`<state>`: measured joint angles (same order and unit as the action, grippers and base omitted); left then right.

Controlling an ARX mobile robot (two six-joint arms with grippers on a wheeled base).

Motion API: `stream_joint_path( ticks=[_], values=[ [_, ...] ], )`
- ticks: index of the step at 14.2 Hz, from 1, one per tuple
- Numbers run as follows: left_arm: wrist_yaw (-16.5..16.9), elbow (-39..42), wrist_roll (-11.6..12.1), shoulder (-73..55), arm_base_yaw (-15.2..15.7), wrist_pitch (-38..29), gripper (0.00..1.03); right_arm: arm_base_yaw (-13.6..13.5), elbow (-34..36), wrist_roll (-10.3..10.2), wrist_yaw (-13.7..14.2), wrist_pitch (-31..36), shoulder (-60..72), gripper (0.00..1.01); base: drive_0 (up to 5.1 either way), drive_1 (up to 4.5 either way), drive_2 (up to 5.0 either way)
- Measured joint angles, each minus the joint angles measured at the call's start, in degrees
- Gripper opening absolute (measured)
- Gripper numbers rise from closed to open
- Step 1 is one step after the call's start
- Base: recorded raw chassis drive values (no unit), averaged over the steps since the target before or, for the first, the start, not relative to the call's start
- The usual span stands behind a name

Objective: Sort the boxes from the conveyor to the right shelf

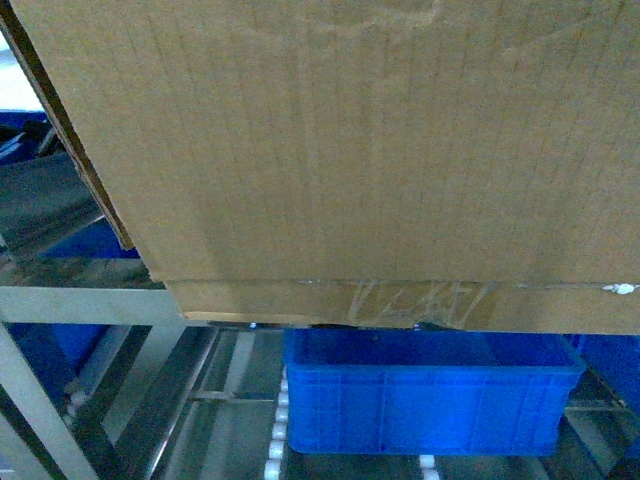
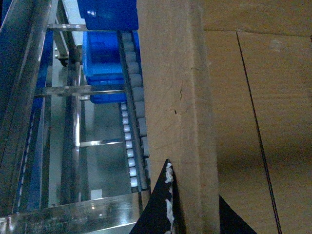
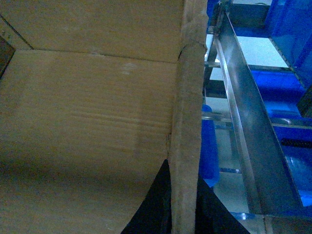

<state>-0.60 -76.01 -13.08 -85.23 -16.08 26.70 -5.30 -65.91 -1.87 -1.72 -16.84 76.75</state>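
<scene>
- The cardboard box (image 1: pixel 340 150) fills most of the head view, held up close to the camera with its taped bottom flap edge lowest in frame; it appears to be carried clear of any surface, though its underside contact is not visible.
- Below and beyond it stands the right shelf (image 1: pixel 90 305), a steel frame with white roller rails; a blue bin (image 1: pixel 430 400) already sits on the roller level directly under the box's lower edge.
- Left gripper (image 2: pixel 187 214): dark fingers (image 2: pixel 158 204) straddle the box's left wall, one on the outer face, one on the inner. Clamped on that wall.
- Right gripper (image 3: pixel 183 209): fingers (image 3: pixel 156 204) likewise pinch the box's right wall, one each side. Clamped.
- Governing relation: the box spans between the two grippers, each wall rising straight away from its fingers; its long axis runs crosswise to the robot, and neither arm is nearer.
- The shelf rails lie just outboard of each held wall in both wrist views, and below the box in the head view.
- Judgement: transfer is well advanced; lowering onto the rollers remains, and the bin beneath looks a likely obstruction.
- The conveyor is not in view.
</scene>
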Motion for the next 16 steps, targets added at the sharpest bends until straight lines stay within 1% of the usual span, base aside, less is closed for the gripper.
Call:
stream_joint_path(
  ticks=[4, 13, 14, 16],
  values=[
    [0.0, 0.0, 0.0, 0.2, 0.0, 0.0, 0.03, 0.0, 0.0, 0.0, 0.0, -0.2, -0.5, 0.05, 0.1, 3.82, -3.6],
    [0.0, 0.0, 0.0, 0.0, 0.0, 0.1, 0.03, 0.0, 0.0, 0.0, -0.1, -0.2, 0.0, 0.05, 0.0, 0.0, 0.0],
    [0.3, -0.3, -0.2, 0.0, 0.0, 2.5, 0.03, 0.0, -0.5, -0.1, -0.8, -2.4, 0.0, 0.05, 0.0, 0.0, 0.0],
    [1.2, -1.7, -0.4, -1.9, 0.3, 3.5, 0.03, 0.0, -0.6, -0.3, -1.1, -3.0, 1.0, 0.05, 0.0, 0.0, 0.0]
  ],
)
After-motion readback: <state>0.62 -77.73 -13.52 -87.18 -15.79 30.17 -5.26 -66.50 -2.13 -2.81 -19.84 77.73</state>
